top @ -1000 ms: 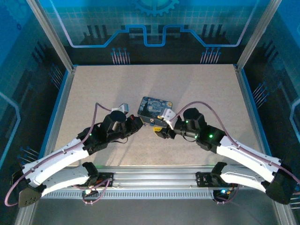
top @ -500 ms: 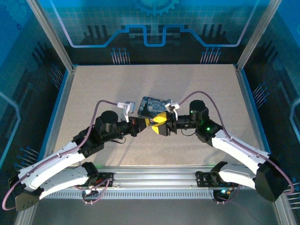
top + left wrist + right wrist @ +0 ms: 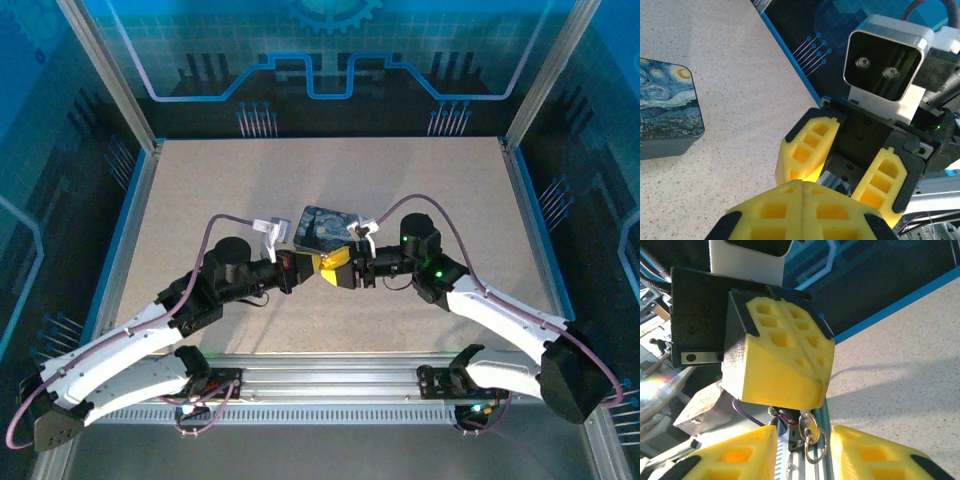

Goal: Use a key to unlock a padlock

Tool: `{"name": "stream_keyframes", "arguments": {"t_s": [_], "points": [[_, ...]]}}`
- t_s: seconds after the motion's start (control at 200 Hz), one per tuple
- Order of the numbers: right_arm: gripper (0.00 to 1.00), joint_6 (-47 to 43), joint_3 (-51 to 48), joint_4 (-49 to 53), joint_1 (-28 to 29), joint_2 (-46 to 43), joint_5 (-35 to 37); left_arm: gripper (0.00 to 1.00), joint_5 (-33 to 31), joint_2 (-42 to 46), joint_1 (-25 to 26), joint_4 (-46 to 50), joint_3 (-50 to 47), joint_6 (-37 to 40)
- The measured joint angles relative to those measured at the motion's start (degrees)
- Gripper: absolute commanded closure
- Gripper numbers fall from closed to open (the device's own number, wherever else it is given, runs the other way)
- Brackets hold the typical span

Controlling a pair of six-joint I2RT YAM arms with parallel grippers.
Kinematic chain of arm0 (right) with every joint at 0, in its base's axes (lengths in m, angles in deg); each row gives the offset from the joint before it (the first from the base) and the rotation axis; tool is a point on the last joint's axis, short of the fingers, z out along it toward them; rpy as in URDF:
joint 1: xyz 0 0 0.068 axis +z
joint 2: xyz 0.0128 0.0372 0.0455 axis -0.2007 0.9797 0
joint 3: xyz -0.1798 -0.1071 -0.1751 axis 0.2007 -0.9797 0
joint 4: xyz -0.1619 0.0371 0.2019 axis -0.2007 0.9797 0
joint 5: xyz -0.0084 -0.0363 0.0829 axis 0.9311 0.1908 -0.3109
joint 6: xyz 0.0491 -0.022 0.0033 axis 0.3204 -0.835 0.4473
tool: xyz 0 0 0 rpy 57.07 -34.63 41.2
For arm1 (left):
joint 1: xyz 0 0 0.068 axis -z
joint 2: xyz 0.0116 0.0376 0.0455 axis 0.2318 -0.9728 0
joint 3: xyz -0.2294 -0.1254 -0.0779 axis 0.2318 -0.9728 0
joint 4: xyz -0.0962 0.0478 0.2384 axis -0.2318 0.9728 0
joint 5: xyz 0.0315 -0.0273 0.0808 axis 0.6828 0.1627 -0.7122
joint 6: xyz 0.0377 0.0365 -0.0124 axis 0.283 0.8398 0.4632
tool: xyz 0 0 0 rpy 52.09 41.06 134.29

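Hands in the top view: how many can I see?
2. The left hand is left of centre; the right hand faces it, tips nearly meeting, before the tin.

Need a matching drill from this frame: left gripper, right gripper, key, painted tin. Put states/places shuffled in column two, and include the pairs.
Column one:
1. left gripper
2. right gripper
3. key
4. painted tin

Column two:
A. lying flat on the table
B. jaws apart
C. jaws shut
D. dangling just below the shut gripper

Pairs: 1-C, 2-B, 3-D, 4-A
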Motion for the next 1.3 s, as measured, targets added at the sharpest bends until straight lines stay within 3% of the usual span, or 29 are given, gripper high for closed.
{"name": "stream_keyframes", "arguments": {"t_s": [0.145, 0.295, 0.355, 0.445, 0.57, 0.66, 0.81, 1.055, 1.301], "points": [[0.92, 0.2, 0.0, 0.0, 0.3, 0.4, 0.0, 1.0, 0.2, 0.0, 0.0, 0.0, 0.0, 0.0], [0.98, 0.4, 0.0, 0.5, 0.3, 0.4, 0.7, 1.0, 0.4, 0.2, -0.2, 0.0, 0.0, 0.0], [0.99, 0.3, 0.0, 0.5, 0.3, 0.2, 1.3, 0.87, 0.4, 0.2, -0.4, 0.0, 0.0, 0.0], [0.99, -0.1, 0.0, 1.4, 0.3, -0.3, 2.1, 0.57, 0.3, 0.3, -0.5, 0.4, -0.1, 0.7], [1.0, -1.1, 0.0, 4.0, 0.2, -1.3, 4.1, 0.31, -1.2, 1.5, -1.9, 2.8, -0.1, 2.3], [0.99, -1.8, 0.0, 6.9, -0.4, -1.5, 6.0, 0.18, -2.7, 2.4, -3.2, 5.0, -0.1, 2.9], [0.99, -3.2, 0.3, 12.6, -3.0, 0.5, 10.1, 0.04, -4.2, 2.7, -6.2, 7.5, -1.3, 4.4], [0.99, -3.4, 2.8, 16.6, -9.2, 10.0, 15.0, 0.01, -4.7, -0.9, -10.3, 8.8, -6.6, 5.7], [0.99, -3.3, 8.3, 16.4, -10.7, 19.6, 18.4, 0.05, -2.7, -8.8, -12.6, 3.7, -10.8, 8.5]]}}
